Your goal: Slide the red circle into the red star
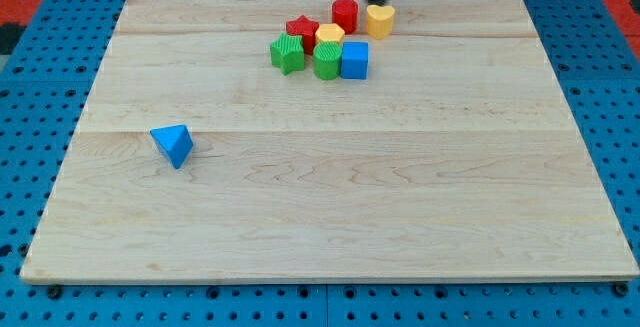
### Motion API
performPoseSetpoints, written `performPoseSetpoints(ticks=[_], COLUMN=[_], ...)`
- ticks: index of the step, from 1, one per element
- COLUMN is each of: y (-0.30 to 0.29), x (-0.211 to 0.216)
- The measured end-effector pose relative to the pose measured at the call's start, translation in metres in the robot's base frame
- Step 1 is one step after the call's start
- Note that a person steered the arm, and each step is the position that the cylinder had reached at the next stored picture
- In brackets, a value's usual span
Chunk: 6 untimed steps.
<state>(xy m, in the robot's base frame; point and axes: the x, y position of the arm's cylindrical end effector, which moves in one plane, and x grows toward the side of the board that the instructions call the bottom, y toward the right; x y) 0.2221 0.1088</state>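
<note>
The red circle [345, 14], a short red cylinder, stands near the view's top centre of the wooden board [320, 197]. The red star [301, 32] lies just to its lower left, with a small gap between them. My tip [379, 2] comes down from the top edge, just right of the red circle and touching or almost touching the top of the yellow heart [380, 20].
A yellow block [330, 35], a green star [287, 53], a green cylinder [327, 60] and a blue cube [354, 60] cluster below the red blocks. A blue triangle [173, 145] lies alone at the left. Blue pegboard [40, 87] surrounds the board.
</note>
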Motion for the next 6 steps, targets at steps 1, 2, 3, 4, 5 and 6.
performPoseSetpoints(ticks=[1, 2, 3, 4, 5, 6], y=[-0.042, -0.037, -0.019, -0.015, -0.024, -0.076], x=[0.026, 0.047, 0.048, -0.007, -0.021, 0.018])
